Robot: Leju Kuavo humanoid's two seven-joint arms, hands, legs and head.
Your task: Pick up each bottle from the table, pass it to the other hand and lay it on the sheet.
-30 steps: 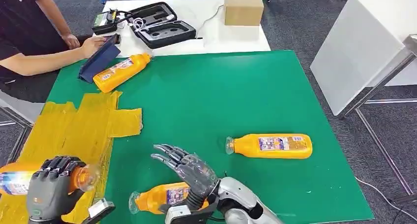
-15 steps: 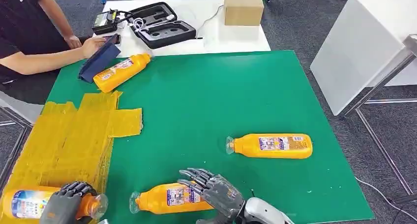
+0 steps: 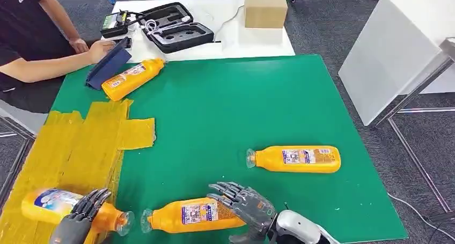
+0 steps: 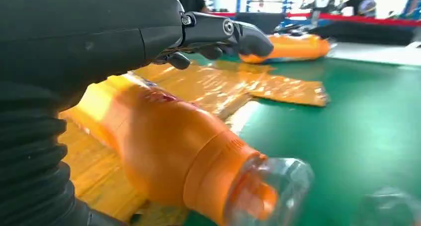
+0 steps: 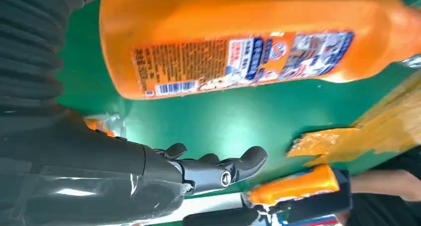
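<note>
Four orange bottles are in view. Bottle one (image 3: 70, 207) lies on its side on the yellow sheet (image 3: 80, 147) at the near left corner, its clear cap overhanging the sheet edge toward the green mat (image 3: 225, 104). The left hand (image 3: 80, 222) is above and just beside it with fingers spread and extended; the left wrist view shows the fingers (image 4: 233, 35) straight over the bottle body (image 4: 169, 151), grasping nothing.

Bottle two (image 3: 188, 215) lies on its side on the mat near the front edge, cap pointing toward the sheet. The right hand (image 3: 244, 204) is at its base end with fingers apart and reaching over it. The right wrist view shows the fingers (image 5: 218, 169) stretched out and clear of the bottle (image 5: 248, 42); nothing is grasped.

Bottle three (image 3: 295, 159) lies on the mat, well to the right of the hands. Bottle four (image 3: 131, 79) lies at the far left of the mat, beside a dark blue case (image 3: 109, 64).

A person (image 3: 32, 45) sits at the far left, one hand on the case. A cardboard box (image 3: 265, 7) stands on the white table (image 3: 257, 40) beyond the mat.
</note>
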